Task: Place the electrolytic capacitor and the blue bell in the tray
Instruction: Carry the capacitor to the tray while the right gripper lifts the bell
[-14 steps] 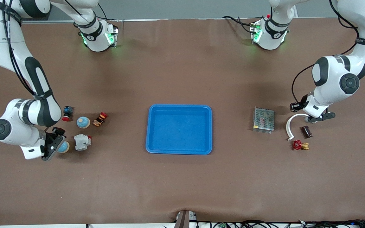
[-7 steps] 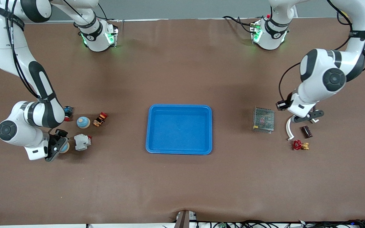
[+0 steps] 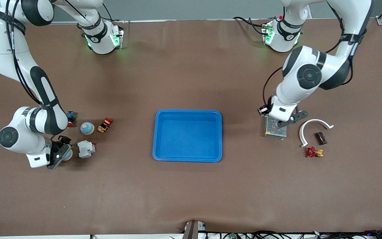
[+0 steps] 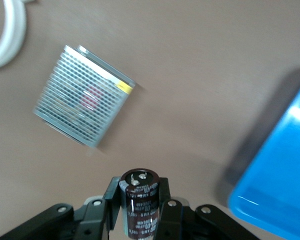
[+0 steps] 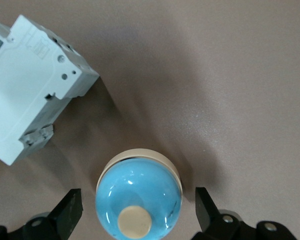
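We see the blue tray (image 3: 187, 135) mid-table, with nothing in it. Our left gripper (image 4: 139, 210) clamps the dark capacitor (image 4: 139, 199) over the mesh box (image 3: 276, 126). Our right gripper (image 5: 137, 212), spread wide, straddles the blue bell (image 5: 139, 195) beside the white breaker (image 5: 32, 90).

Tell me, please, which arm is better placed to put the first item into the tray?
The left. Its gripper is already shut on the electrolytic capacitor, up over the mesh-covered box beside the tray. The right gripper is open around a blue bell that sits on the table.
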You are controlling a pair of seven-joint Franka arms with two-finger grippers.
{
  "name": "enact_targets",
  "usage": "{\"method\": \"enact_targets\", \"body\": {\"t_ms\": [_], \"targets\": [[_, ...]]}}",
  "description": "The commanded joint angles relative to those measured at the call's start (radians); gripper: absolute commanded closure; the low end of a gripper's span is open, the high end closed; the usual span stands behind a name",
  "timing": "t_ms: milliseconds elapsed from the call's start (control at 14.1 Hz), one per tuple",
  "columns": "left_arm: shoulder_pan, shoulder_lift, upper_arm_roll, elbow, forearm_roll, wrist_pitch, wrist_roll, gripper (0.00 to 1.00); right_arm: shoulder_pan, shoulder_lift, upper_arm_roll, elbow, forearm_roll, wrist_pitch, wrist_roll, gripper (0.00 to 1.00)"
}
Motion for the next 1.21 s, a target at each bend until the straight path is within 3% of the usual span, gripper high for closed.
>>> {"method": "enact_targets", "body": {"t_ms": [0,213,355,639,923,1137], "targets": [[-0.087,0.106,-0.001,0.126,0.007,-0.025,-0.159,1.0,-0.017,0.009,0.015,0.014,-0.001,0.003,0.0,0.13],[-0.174,0.204,0.003,0.23,0.017,-0.025,-0.298,1.0,-0.015,0.007,0.015,0.014,0.018,-0.001,0.001,0.41],[-0.217,0.272,0.005,0.299,0.023,-0.023,-0.38,1.0,-0.015,0.007,0.015,0.014,0.019,-0.003,0.001,0.52],[-0.302,0.385,0.009,0.405,0.083,-0.017,-0.535,1.0,-0.015,-0.002,0.015,0.022,0.066,-0.05,0.003,0.57],[-0.359,0.497,0.015,0.497,0.149,-0.012,-0.68,1.0,-0.006,-0.008,0.013,0.195,0.114,-0.309,0.045,0.56],[-0.458,0.51,0.123,0.503,0.148,0.011,-0.729,1.0,0.028,-0.037,0.016,0.27,0.113,-0.45,0.199,0.56]]}}
